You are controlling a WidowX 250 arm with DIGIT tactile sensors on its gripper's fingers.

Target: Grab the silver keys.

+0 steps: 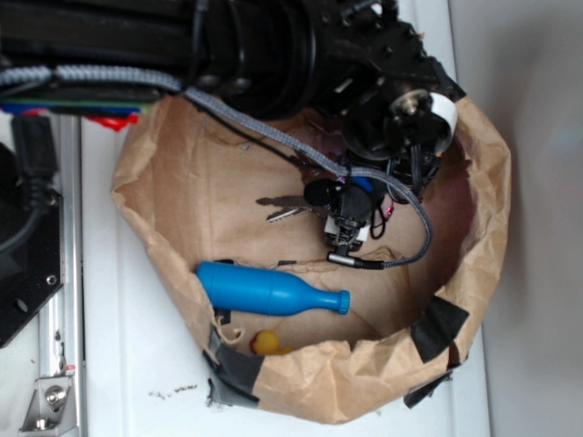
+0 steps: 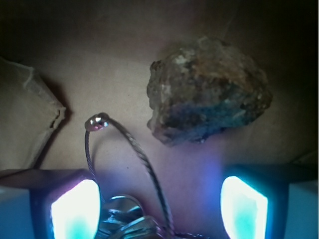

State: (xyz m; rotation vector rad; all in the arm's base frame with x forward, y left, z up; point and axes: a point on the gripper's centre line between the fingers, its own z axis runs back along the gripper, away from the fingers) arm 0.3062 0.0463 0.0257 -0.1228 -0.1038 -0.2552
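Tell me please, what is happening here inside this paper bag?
A robot arm reaches into the rolled-down paper bag. Its hand is open and hangs low over the silver keys, which lie between its two fingers, not yet gripped. A rock lies just beyond them. A blue bottle lies on its side nearby.

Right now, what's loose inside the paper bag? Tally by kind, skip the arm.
Silver keys, one bunch on a wire ring: 1
Blue bottle: 1
Brown-grey rock, seen only in the wrist view: 1
Small yellow object, too small to name: 1
Total: 4
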